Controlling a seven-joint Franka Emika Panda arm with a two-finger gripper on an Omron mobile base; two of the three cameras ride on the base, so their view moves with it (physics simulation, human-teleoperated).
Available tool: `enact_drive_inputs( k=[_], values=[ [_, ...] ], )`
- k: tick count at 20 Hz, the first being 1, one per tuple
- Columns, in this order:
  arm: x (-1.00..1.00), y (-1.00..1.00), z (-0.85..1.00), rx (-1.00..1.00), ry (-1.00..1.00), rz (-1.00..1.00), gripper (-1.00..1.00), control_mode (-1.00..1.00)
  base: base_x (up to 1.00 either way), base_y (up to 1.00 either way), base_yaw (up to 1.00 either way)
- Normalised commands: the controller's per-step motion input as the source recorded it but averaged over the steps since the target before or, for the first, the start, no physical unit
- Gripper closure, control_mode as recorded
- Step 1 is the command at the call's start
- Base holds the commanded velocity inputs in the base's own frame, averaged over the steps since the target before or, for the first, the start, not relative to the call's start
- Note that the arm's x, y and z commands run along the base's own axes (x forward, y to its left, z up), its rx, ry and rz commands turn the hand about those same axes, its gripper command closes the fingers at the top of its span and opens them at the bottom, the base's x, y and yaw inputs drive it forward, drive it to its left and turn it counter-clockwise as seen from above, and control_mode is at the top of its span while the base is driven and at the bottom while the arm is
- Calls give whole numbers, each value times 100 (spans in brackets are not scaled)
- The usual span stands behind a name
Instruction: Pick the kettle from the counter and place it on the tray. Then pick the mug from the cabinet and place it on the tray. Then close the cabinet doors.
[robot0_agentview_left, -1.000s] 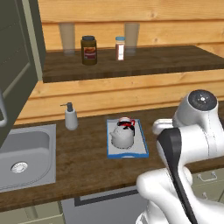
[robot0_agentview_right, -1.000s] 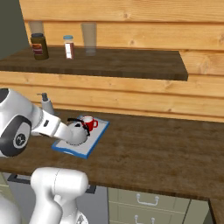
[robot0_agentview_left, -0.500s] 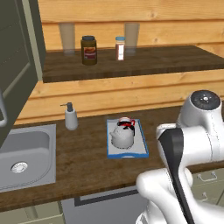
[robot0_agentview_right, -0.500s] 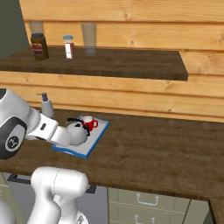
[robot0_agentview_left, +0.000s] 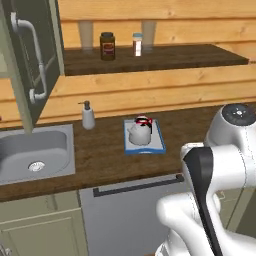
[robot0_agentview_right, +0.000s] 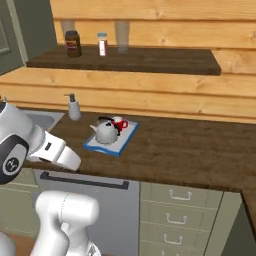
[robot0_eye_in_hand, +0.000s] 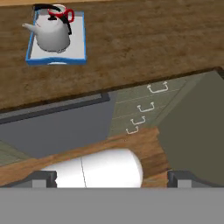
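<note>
Even bright render, soft shadows, slightly blurry

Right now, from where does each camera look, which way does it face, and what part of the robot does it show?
Left base view: behind the arm's left, facing the counter; white arm lower right.
Right base view: behind its right, same counter; arm lower left.
Hand view: on the hand, looking down at the counter edge; gripper tips at the bottom.
All three share the tray with the kettle and mug.
</note>
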Motion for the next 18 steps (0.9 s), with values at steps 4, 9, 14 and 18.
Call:
enact_drive_inputs(
  k=[4,9,14,18],
  values=[
    [0,0,0,0,0,0,-100,100,-94,32,10],
    [0,0,0,0,0,0,-100,100,-87,66,15],
    [0,0,0,0,0,0,-100,100,-63,99,16],
    [0,0,0,0,0,0,-100,100,-16,100,5]
  ],
)
